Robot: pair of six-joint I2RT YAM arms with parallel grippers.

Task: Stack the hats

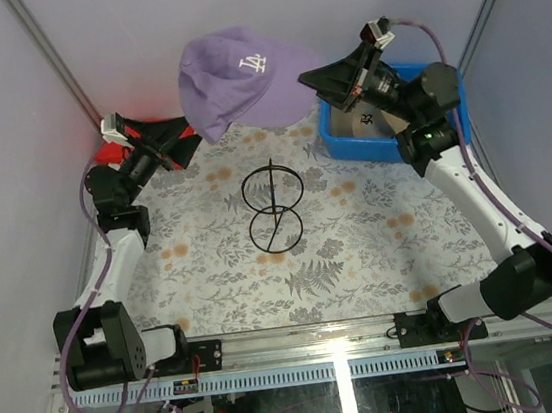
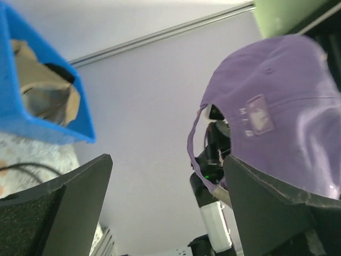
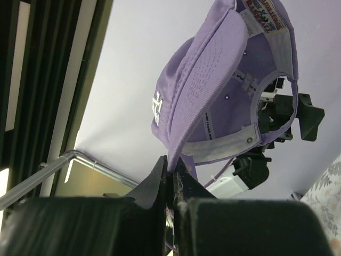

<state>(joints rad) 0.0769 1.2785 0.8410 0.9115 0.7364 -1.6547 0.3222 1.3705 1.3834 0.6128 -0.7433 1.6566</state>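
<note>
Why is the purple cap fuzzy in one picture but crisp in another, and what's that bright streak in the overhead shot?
Left wrist view: the purple cap is soft, washed out, probably too near the lens. Right wrist view: its stitching is sharp, but the right pincer gripping its brim is underexposed. Top view: the streak is glare on the metal rail.

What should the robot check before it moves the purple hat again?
1. Right gripper has the purple cap: ok, shut on the brim.
2. Cap is off the table: ok, it hangs in the air.
3. Left gripper is ready to help: ok, open beside the cap.
4. Wire stand is upright: ok.
5. Other hats found: ok, a tan cap shows in the blue bin.
</note>
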